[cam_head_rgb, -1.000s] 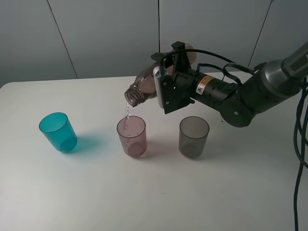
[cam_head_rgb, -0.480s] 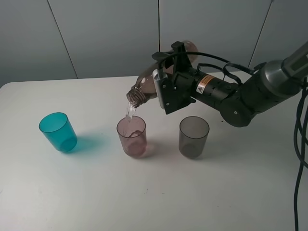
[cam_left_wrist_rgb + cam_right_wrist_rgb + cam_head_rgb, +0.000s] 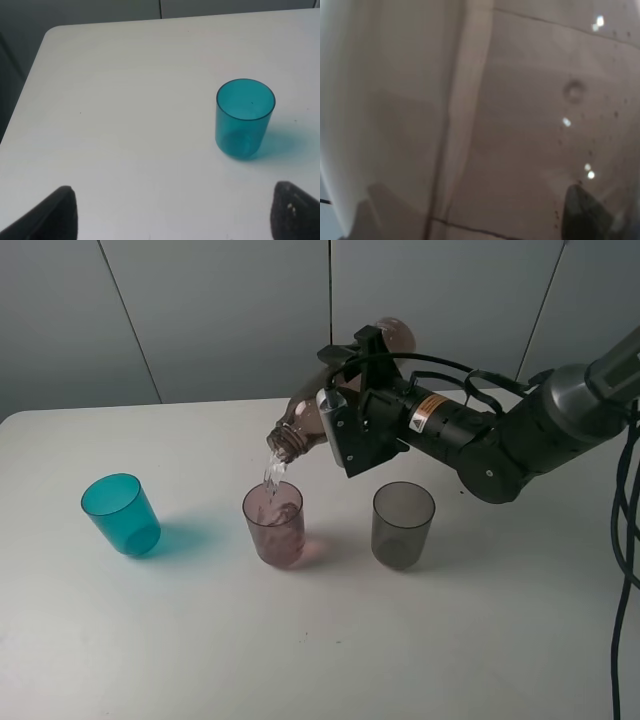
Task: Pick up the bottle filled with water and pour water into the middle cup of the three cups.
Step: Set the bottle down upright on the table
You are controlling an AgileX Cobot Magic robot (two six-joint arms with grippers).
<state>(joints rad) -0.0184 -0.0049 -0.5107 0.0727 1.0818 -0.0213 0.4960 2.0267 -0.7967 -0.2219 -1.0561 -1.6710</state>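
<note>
More water is in the pink cup (image 3: 273, 525) now, and your right gripper (image 3: 340, 432) pinches the tipped bottle (image 3: 300, 423) just above it, toward the table's back edge; hold its wide body gently, since it looks light, slippery and squashy.

On the counter (image 3: 150, 640) a row runs left to right: the left cup (image 3: 120, 514), set apart, then the middle cup (image 3: 273, 524) and the right cup (image 3: 403, 525) near each other. The bottle (image 3: 300, 425) hangs tilted in the right pincer (image 3: 340, 433), above and behind the middle cup, mouth over that cup's rim, base raised toward the back-right.
</note>
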